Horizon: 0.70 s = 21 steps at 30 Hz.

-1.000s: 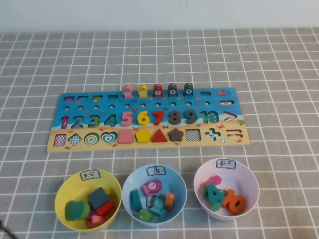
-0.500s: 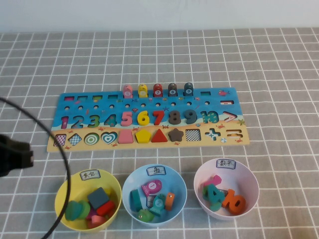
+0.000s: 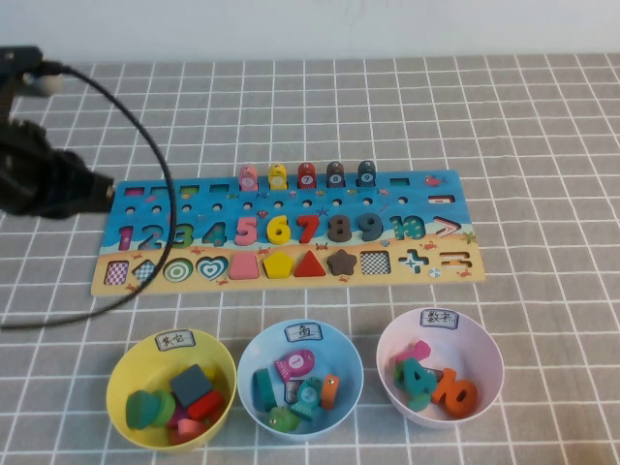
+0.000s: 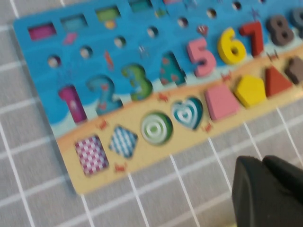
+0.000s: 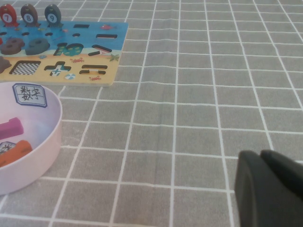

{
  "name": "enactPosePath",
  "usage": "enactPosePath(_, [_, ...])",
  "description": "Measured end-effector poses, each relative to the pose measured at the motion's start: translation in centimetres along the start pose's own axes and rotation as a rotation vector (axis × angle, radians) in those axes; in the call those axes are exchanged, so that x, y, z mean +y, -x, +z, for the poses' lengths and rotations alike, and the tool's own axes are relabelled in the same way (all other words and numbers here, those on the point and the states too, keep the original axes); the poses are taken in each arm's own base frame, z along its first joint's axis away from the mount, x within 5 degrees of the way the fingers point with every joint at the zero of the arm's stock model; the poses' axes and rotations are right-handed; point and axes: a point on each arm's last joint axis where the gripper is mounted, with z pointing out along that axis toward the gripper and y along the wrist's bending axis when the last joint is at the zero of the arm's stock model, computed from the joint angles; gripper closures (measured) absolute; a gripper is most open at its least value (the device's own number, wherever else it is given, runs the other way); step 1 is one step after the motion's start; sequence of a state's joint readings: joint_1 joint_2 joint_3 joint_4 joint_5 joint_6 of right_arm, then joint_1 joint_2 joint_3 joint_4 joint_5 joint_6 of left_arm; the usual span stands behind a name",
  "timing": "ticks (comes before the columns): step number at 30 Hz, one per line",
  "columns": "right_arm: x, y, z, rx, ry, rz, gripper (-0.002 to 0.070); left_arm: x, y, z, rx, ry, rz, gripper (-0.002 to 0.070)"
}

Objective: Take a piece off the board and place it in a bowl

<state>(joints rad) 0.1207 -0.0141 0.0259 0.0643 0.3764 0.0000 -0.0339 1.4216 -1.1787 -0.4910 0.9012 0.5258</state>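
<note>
The board (image 3: 291,221) lies across the middle of the table. The pale pink fish piece (image 3: 248,178) stands at the left of a row of fish pieces at the board's far edge. The light blue bowl (image 3: 254,351) sits in front of the board, in the middle, with several pieces in it. My left gripper (image 3: 105,187) is shut and empty, just off the board's left end, well left of the pink fish. In the left wrist view my left gripper (image 4: 260,161) hangs over bare cloth beside the board (image 4: 94,66). My right gripper (image 5: 260,153) is shut and empty over the cloth, right of the board (image 5: 71,28).
A yellow bowl (image 3: 121,373) with shape pieces sits at the front left. A pale pink bowl (image 3: 489,351) with number pieces sits at the front right and also shows in the right wrist view (image 5: 47,137). A black cable (image 3: 155,155) loops from the left arm over the board's left end.
My left arm has come in from the lower left and moved up and away to the board's left end. The pieces and bowls have not moved.
</note>
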Motion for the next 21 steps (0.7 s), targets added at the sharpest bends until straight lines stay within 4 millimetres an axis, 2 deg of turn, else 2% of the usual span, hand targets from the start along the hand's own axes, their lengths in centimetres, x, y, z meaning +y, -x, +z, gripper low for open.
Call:
enactPosePath(4, [0.0, 0.0, 0.0, 0.000, 0.000, 0.000, 0.0694, -0.2, 2.2, 2.2, -0.025, -0.004, -0.014, 0.0678])
enactPosePath(11, [0.0, 0.0, 0.0, 0.000, 0.000, 0.000, 0.0694, -4.1, 5.5, 8.2, 0.024, 0.010, 0.005, 0.0678])
enactPosePath(16, [0.0, 0.0, 0.0, 0.000, 0.000, 0.000, 0.0694, -5.8, 7.5, 11.9, 0.075, 0.040, 0.023, 0.0678])
enactPosePath(21, [0.0, 0.0, 0.0, 0.000, 0.000, 0.000, 0.0694, -6.6, 9.1, 14.0, 0.103, 0.040, 0.046, 0.0678])
